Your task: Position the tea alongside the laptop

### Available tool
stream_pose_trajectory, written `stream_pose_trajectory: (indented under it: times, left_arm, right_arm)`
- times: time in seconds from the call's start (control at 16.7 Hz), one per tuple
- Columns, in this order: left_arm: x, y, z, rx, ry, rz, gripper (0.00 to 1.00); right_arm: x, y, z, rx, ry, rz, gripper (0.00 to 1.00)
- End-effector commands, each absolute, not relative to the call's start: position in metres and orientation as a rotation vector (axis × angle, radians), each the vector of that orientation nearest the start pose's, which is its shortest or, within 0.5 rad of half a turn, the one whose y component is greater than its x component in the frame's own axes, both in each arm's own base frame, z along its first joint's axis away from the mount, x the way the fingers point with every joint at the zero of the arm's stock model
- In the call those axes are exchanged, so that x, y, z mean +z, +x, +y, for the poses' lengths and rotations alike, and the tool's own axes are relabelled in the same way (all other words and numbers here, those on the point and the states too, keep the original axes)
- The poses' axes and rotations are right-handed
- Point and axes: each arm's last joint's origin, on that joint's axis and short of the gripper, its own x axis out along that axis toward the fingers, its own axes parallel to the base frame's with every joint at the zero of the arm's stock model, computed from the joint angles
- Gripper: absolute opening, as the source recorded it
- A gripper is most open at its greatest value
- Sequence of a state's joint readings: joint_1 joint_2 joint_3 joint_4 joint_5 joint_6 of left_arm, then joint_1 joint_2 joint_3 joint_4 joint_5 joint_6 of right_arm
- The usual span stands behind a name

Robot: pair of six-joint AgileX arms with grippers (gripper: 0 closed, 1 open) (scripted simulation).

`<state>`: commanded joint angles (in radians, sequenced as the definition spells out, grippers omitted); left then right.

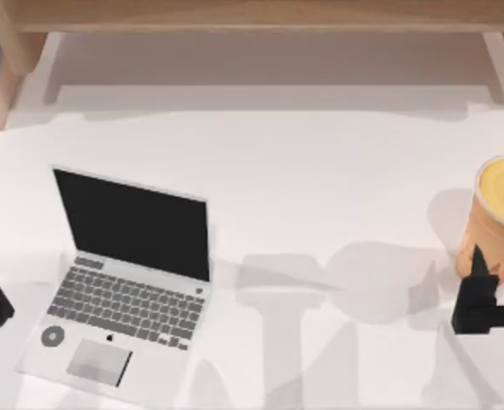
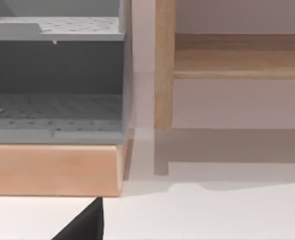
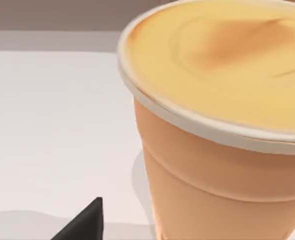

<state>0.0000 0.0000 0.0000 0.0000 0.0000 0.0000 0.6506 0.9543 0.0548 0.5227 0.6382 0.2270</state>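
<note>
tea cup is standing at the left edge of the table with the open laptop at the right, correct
Not quite: the sides are swapped. The top view shows the tea upright at the table's right edge, by the right gripper, and the open laptop toward the left.

apple logo [image 1: 109,337] — on laptop [image 1: 124,286]

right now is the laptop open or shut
Open. In the top view the laptop has its black screen raised behind the grey keyboard, with the trackpad showing in front.
</note>
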Motion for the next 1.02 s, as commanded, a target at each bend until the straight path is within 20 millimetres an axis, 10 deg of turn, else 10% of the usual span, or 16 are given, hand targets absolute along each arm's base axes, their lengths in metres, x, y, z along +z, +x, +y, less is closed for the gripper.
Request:
stream_pose_trajectory:
  times: [0.9, 1.02]
  left_arm:
    - [0.16, 0.106, -0.001, 0.0, 0.0, 0.0, 1.0]
    - [0.16, 0.106, -0.001, 0.0, 0.0, 0.0, 1.0]
  right_arm:
    - [0.102, 0.199, 0.075, -0.018, -0.009, 0.299, 1.0]
    - [0.102, 0.199, 0.075, -0.018, -0.009, 0.299, 0.85]
